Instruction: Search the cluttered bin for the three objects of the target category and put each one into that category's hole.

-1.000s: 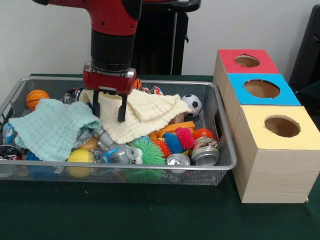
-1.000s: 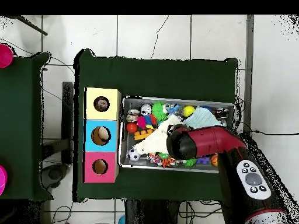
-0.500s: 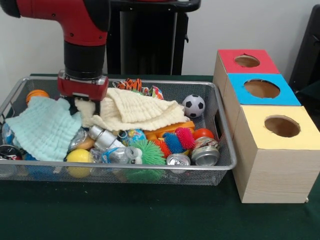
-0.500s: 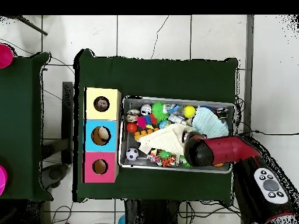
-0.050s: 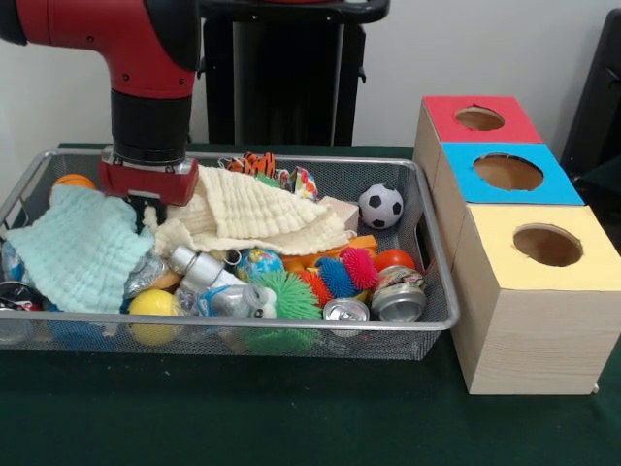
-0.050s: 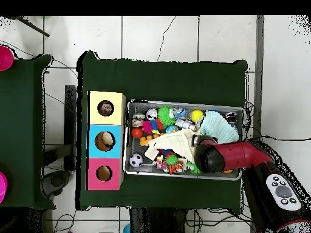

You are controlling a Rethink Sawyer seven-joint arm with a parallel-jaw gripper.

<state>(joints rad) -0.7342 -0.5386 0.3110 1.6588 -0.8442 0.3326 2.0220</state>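
The big wire bin (image 5: pixel 427 282) sits on the green table (image 5: pixel 291 417) and is full of toys, cans and cloths. The gripper (image 5: pixel 146 199) is low in the bin, and its tips are partly hidden in the cream cloth (image 5: pixel 257 209), and it is closing on the cloth. The cream cloth spreads out from the gripper toward the boxes, and its long side runs that way too. Just on the gripper's other side lies the one mint cloth (image 5: pixel 73 252).

There are three boxes beside the bin, well apart from the gripper: one red box (image 5: pixel 480 118), one blue box (image 5: pixel 509 173) and one yellow box (image 5: pixel 548 245), each with one round hole.

I cannot say which kind of thing is wanted. Balls are the likeliest: the soccer ball (image 5: pixel 380 206) lies past the cream cloth toward the boxes, the basketball (image 5: pixel 70 181) peeks out near the gripper away from the boxes, and the yellow ball (image 5: pixel 153 306) is in front of it. Two cans (image 5: pixel 398 296) lie near the front, boxes side.
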